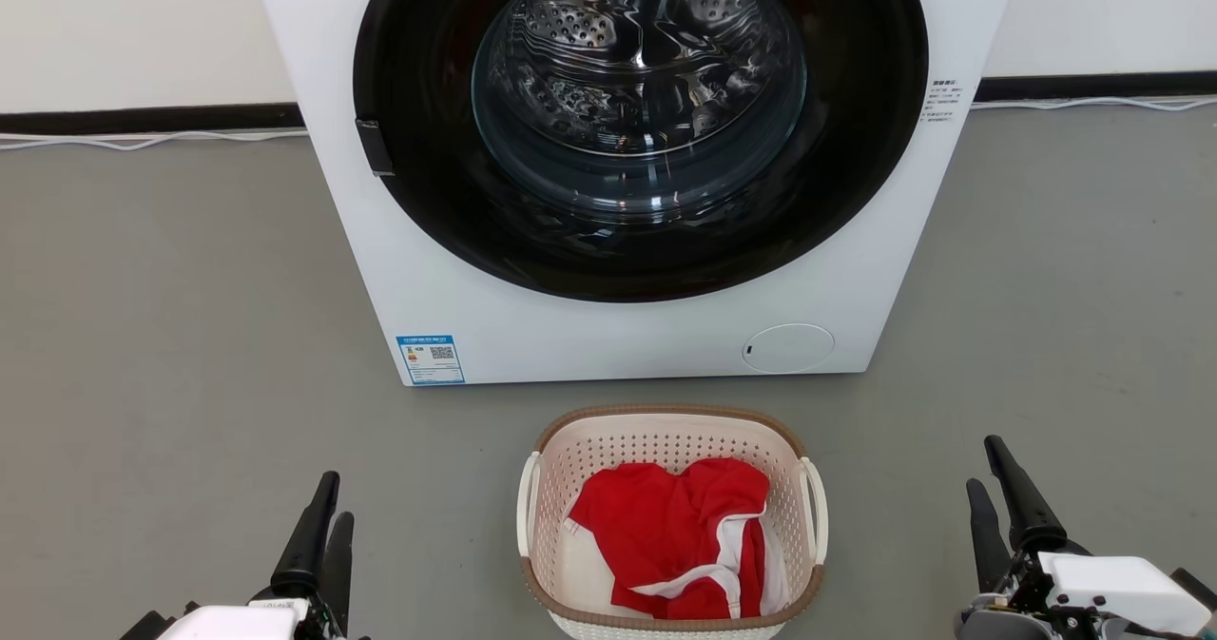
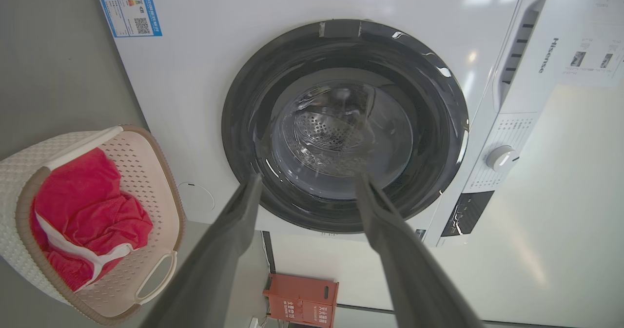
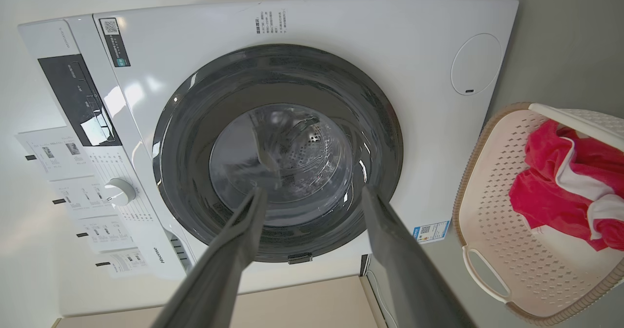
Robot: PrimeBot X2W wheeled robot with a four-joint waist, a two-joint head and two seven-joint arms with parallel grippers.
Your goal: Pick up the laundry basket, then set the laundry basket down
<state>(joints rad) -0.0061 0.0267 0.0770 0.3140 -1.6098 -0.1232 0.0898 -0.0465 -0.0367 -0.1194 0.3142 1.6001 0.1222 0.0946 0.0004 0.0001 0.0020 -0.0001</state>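
**While the basket sits on the floor, nothing holds it**

It stands upright just before the washer, midway between the left gripper and right gripper, likely so each can reach its own handle. Both hang well apart from it, jaws spread wide and empty, fingers aimed at the washer door. The basket's mouth faces up, with a red garment slumped inside. Its loop handles face left and right. Its long axis seems to run handle to handle, across the washer's front, though the near wall is cut off by the head view's bottom edge
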